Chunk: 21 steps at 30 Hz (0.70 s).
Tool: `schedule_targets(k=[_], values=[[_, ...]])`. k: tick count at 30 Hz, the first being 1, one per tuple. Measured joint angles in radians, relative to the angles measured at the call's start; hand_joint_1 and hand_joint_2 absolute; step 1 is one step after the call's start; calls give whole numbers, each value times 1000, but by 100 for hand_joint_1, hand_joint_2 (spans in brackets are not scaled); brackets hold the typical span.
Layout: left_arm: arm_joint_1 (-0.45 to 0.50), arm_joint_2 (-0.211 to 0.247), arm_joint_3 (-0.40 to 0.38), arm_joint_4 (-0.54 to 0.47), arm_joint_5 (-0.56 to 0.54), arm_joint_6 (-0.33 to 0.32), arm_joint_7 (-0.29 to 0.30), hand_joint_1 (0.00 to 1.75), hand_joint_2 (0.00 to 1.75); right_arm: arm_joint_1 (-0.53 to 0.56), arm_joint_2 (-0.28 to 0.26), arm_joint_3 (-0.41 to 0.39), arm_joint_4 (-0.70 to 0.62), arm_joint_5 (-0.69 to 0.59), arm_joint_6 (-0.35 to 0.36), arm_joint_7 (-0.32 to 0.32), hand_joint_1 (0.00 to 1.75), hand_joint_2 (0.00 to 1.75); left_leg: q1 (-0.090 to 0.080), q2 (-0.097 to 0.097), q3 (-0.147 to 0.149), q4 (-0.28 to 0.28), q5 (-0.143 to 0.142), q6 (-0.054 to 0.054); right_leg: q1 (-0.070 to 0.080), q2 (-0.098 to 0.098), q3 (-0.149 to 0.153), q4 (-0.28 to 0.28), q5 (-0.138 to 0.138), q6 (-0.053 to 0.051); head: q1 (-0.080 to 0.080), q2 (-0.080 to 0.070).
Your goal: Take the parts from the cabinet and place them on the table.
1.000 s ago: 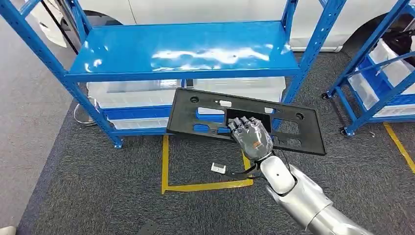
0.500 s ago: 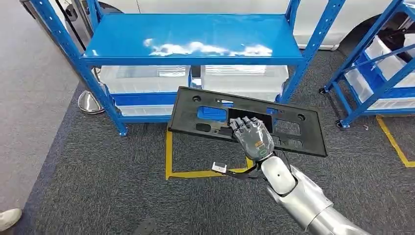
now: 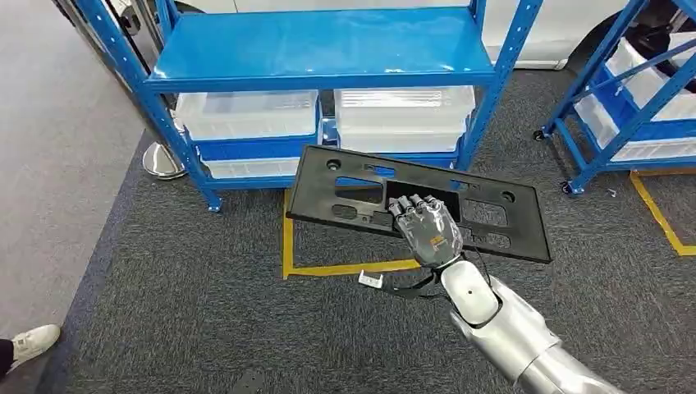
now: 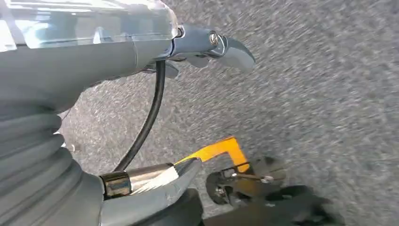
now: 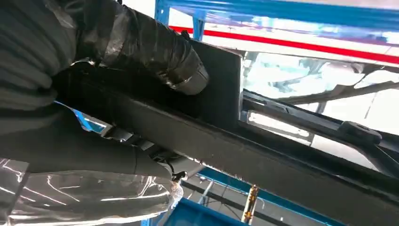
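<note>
Right hand fingers are clamped on flat black plastic panel with cutouts, held beyond fingertips from blue metal shelving rack; left hand finger state cannot be told.

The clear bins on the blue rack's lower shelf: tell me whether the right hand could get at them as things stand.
Probably not. The right hand grips the long black panel, which hangs flat between it and the clear bins under the blue rack's top shelf; the panel would likely strike the rack first.
</note>
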Motion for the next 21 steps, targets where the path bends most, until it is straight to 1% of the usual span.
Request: schedule_targets(k=[1, 2, 3, 4, 5, 6, 7, 8, 9, 10, 11, 12, 13, 14, 15, 16, 17, 18, 20, 21], values=[[-2, 0, 0, -1, 0, 0, 0, 0, 175, 0, 0, 0, 0, 0, 0, 0, 175, 175, 0, -1, 64, -93, -51, 2, 1, 0, -11, 10, 5, 6, 0, 0], [-3, 0, 0, -2, 0, 0, 0, 0, 175, -1, 0, -3, 0, 0, 0, 0, 175, 175, -7, -5, 117, -181, -86, 7, 3, -1, -17, 19, 10, 11, 1, 0], [-3, 0, 0, -2, -1, 0, 0, 0, 175, 0, 0, -4, 0, 0, 0, 3, 175, 175, -9, -6, 105, -171, -85, 17, 4, -2, -18, 15, 22, 17, 2, 0], [-5, 0, 0, -2, -2, 0, 0, 0, 175, -2, 0, -4, 0, 0, 0, 9, 175, 175, -11, -6, 100, -172, -80, 20, 2, -2, -20, 10, 33, 22, 1, 0], [-4, 0, 0, -2, -3, -1, 0, 0, 175, -2, 0, -4, 0, 0, 0, 12, 175, 175, -11, -5, 91, -175, -72, 32, 5, -1, -22, 4, 44, 31, 1, 0], [-2, 0, 1, -2, -4, 0, -1, 0, 175, -1, -2, -5, 2, -8, 0, 5, 175, 175, 0, 1, 86, -185, -59, 45, 2, 4, -29, 7, 44, 35, 2, 0], [-2, 0, 1, -2, -5, 0, -3, 0, 175, 1, -2, -12, 5, -25, 0, -16, 175, 175, -2, 8, 79, -185, -47, 54, -1, 9, -39, 23, 3, 41, 2, 0], [-3, 0, 2, -2, -5, 0, -5, 0, 175, 4, -2, -21, 7, -36, 0, -36, 175, 175, -2, 10, 65, -186, -34, 65, -2, 11, -54, 71, -66, 46, 5, 0], [-2, 0, 3, -3, -5, -2, -6, 0, 175, 8, -2, -32, 9, -39, 0, -49, 175, 175, -3, 12, 53, -186, -25, 67, -4, 11, -69, 135, -121, 52, 6, 0], [-2, -1, 3, -3, -5, -2, -6, 0, 175, 12, -1, -43, 11, -40, 0, -55, 175, 175, -4, 17, 42, -185, -16, 67, -4, 10, -87, 212, -161, 57, 5, 0], [-2, -1, 3, -3, -5, -2, -6, 0, 175, 17, 0, -48, 13, -40, 0, -60, 175, 175, -4, 23, 31, -183, -9, 67, -5, 10, -99, 273, -167, 60, 5, 0], [-2, -1, 4, -3, -5, -2, -6, 0, 175, 20, 0, -53, 16, -39, 0, -63, 175, 175, -4, 29, 20, -182, -3, 66, -7, 10, -97, 303, -143, 62, 5, 0], [-1, -1, 4, -3, -5, -2, -6, 0, 175, 24, 0, -58, 18, -38, 0, -65, 175, 175, -4, 36, 11, -178, 2, 63, -8, 9, -74, 288, -107, 62, 5, 0], [-1, -1, 5, -3, -6, -2, -6, 0, 175, 27, 0, -61, 20, -38, 0, -66, 175, 175, -4, 43, 2, -174, 5, 60, -8, 4, -28, 229, -74, 60, 5, 0], [-1, -2, 5, -3, -6, -2, -6, 0, 175, 27, 3, -64, 21, -38, 0, -67, 175, 175, -4, 50, -2, -169, 7, 58, -6, -15, 42, 131, -59, 55, 5, 0], [-1, -2, 5, -3, -6, -2, -6, 0, 175, 26, 3, -68, 21, -38, 0, -69, 175, 175, -5, 57, -3, -165, 6, 56, -3, -46, 93, 49, -76, 49, 5, 0], [0, -2, 5, -3, -6, -2, -6, 0, 175, 25, 7, -74, 21, -37, 0, -72, 175, 175, -11, 65, -8, -164, 7, 50, 14, -58, 119, 7, -96, 42, 6, 0], [0, -2, 6, -3, -6, -2, -6, 0, 175, 26, 8, -81, 21, -37, 0, -74, 175, 175, -11, 76, -8, -165, 14, 40, 15, -50, 114, -3, -97, 33, 4, 0], [0, -2, 9, -3, -6, -2, -6, 0, 175, 27, 9, -85, 24, -37, 0, -80, 175, 175, -11, 97, -8, -169, 19, 32, 16, -32, 108, -10, -95, 24, 4, 0], [0, -2, 11, -3, -6, -2, -6, 0, 175, 31, 9, -88, 26, -37, 0, -84, 175, 175, -15, 101, -12, -166, 14, 26, 5, -21, 110, -24, -84, 10, 4, 0]])
